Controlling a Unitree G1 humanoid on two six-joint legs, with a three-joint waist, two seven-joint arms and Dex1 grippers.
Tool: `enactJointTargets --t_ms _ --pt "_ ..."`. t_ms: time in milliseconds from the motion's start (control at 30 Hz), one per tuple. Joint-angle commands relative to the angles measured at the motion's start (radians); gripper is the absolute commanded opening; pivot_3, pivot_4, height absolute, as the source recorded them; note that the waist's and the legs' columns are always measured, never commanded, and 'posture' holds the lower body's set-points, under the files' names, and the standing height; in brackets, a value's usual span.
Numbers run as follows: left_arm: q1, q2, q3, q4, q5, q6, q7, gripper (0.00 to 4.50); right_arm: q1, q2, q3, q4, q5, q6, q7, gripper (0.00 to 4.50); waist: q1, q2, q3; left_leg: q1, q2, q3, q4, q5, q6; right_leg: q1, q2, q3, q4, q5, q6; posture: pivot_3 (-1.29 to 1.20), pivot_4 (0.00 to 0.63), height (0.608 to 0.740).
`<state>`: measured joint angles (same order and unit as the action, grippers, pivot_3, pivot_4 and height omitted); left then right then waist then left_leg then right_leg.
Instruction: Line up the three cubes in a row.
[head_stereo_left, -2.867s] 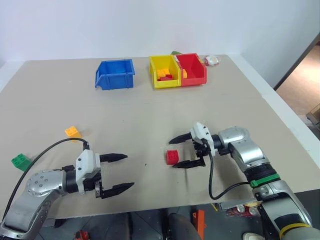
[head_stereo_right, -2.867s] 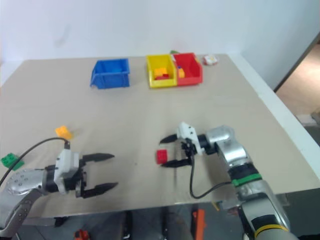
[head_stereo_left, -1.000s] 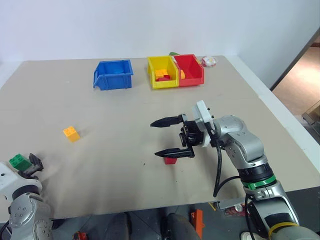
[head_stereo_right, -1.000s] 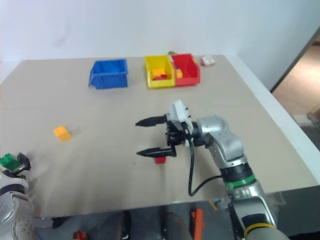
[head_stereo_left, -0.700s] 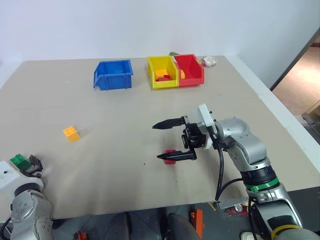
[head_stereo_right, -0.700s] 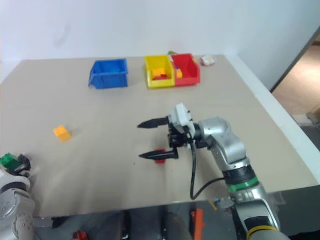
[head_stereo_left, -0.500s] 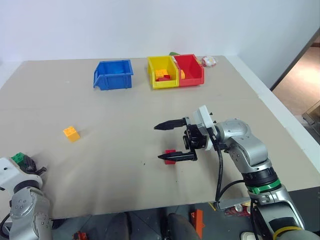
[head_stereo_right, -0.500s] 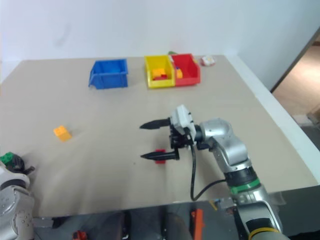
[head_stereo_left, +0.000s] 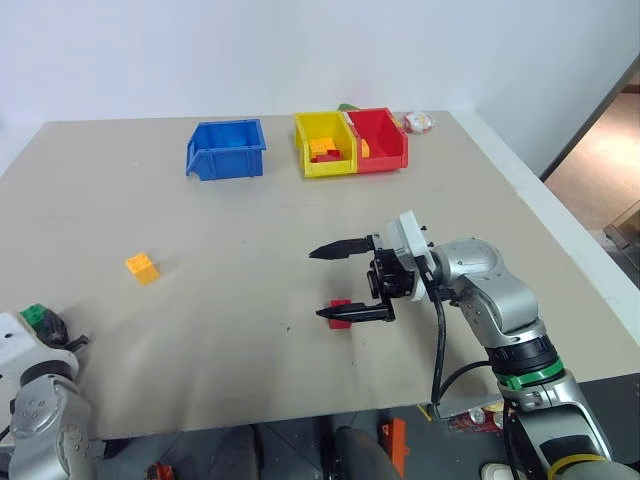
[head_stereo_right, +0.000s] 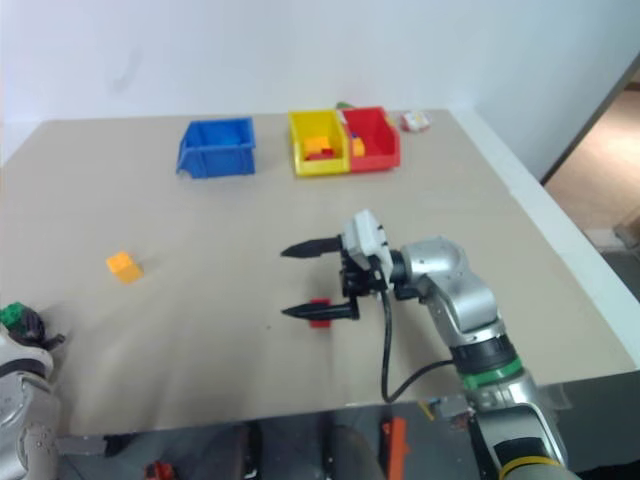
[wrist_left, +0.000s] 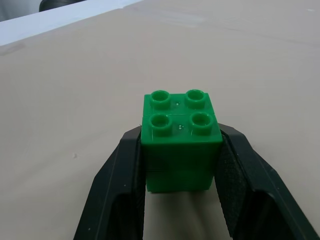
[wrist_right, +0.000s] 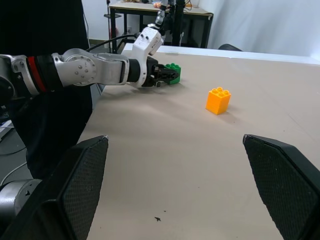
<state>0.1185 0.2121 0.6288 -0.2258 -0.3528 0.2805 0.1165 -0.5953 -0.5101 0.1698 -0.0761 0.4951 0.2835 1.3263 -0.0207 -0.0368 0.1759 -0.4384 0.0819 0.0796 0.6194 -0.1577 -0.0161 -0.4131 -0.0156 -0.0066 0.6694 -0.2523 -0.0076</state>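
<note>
Gripping green cube (wrist_left: 181, 145), left pincer (wrist_left: 180, 192); right pincer (head_stereo_left: 349, 283) wide, hovering over red cube (head_stereo_left: 340, 314).

Three cubes (head_stereo_left: 142, 267), three bins (head_stereo_left: 228, 149).

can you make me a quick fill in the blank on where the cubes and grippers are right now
1. The left gripper is shut on the ____ cube.
2. The right gripper has its fingers ____, above the red cube.
3. The orange cube sits on the table, touched by ____ gripper.
4. The bin standing apart from the other two is ____.

Missing words: green; open; neither; blue
</note>
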Motion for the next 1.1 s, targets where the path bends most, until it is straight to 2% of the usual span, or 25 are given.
enactJointTargets --t_ms 33,133,267,433,533,567,633,767,900,1100 --pt "0.043 0.069 0.045 -0.050 -0.019 -0.057 -0.096 1.31 -0.019 -0.012 -0.038 -0.026 0.014 -0.013 -0.004 4.50 0.000 0.000 0.000 0.000 0.000 0.000 0.000 0.000 0.000 0.000 0.000 0.000 0.000 0.000 0.000 0.00 0.150 0.740" --pt "0.068 0.144 0.031 -0.066 -0.069 -0.107 -0.257 1.31 -0.021 -0.016 -0.054 -0.036 0.032 0.008 -0.014 4.50 0.000 0.000 0.000 -0.001 0.000 0.000 -0.001 -0.001 -0.002 -0.002 0.000 0.000 0.000 -0.001 -0.003 0.00 0.150 0.740" --pt "0.072 0.309 -0.017 -0.146 -0.165 -0.102 -0.527 1.31 -0.014 -0.038 -0.096 -0.057 0.085 0.056 -0.020 4.50 0.003 -0.002 0.000 -0.003 0.001 0.000 -0.001 -0.002 -0.004 -0.006 -0.002 -0.002 0.000 -0.001 -0.005 0.00 0.150 0.740" --pt "-0.036 0.501 -0.050 -0.185 -0.277 0.003 -0.687 1.31 0.003 -0.083 -0.131 -0.083 0.089 0.070 -0.041 4.50 0.002 -0.001 0.000 -0.003 0.000 0.004 -0.002 -0.002 -0.004 -0.006 -0.003 -0.001 0.000 0.000 -0.005 0.00 0.150 0.740" --pt "-0.166 0.594 -0.168 -0.178 -0.331 0.069 -0.821 1.31 0.026 -0.110 -0.164 -0.124 0.099 0.093 -0.076 4.50 0.003 -0.001 0.000 -0.004 0.000 0.005 -0.002 -0.001 -0.003 -0.006 -0.003 -0.002 0.000 -0.001 -0.004 0.00 0.150 0.740" --pt "-0.211 0.610 -0.243 -0.164 -0.311 0.064 -0.879 1.31 0.037 -0.119 -0.171 -0.136 0.094 0.093 -0.087 4.50 0.004 0.000 0.001 -0.004 0.000 0.006 -0.002 -0.001 -0.003 -0.006 -0.002 -0.001 0.000 -0.001 -0.003 0.00 0.150 0.740" --pt "-0.267 0.617 -0.343 -0.130 -0.285 0.057 -0.956 1.31 0.052 -0.128 -0.176 -0.151 0.086 0.093 -0.102 4.50 0.003 0.000 0.001 -0.004 -0.001 0.007 -0.003 -0.001 -0.002 -0.007 0.000 0.000 0.000 0.000 0.003 0.00 0.150 0.740" --pt "-0.358 0.569 -0.517 -0.025 -0.212 -0.017 -1.095 1.31 0.085 -0.142 -0.183 -0.189 0.083 0.088 -0.132 4.50 -0.002 0.000 0.001 -0.003 0.000 0.011 -0.003 -0.003 -0.002 -0.008 0.005 0.006 0.000 0.000 0.005 0.00 0.150 0.740" --pt "-0.392 0.523 -0.615 0.059 -0.160 -0.090 -1.208 1.31 0.104 -0.149 -0.180 -0.210 0.078 0.086 -0.156 4.50 -0.001 0.000 0.001 -0.004 0.002 0.011 -0.003 -0.004 -0.003 -0.009 0.013 0.008 0.003 -0.003 0.008 0.00 0.150 0.740" --pt "-0.409 0.450 -0.697 0.151 -0.110 -0.189 -1.318 1.31 0.111 -0.153 -0.162 -0.204 0.056 0.069 -0.161 4.50 -0.001 0.000 0.001 -0.003 0.002 0.010 0.000 -0.004 -0.004 -0.010 0.013 0.009 0.010 -0.006 0.007 0.00 0.150 0.740"
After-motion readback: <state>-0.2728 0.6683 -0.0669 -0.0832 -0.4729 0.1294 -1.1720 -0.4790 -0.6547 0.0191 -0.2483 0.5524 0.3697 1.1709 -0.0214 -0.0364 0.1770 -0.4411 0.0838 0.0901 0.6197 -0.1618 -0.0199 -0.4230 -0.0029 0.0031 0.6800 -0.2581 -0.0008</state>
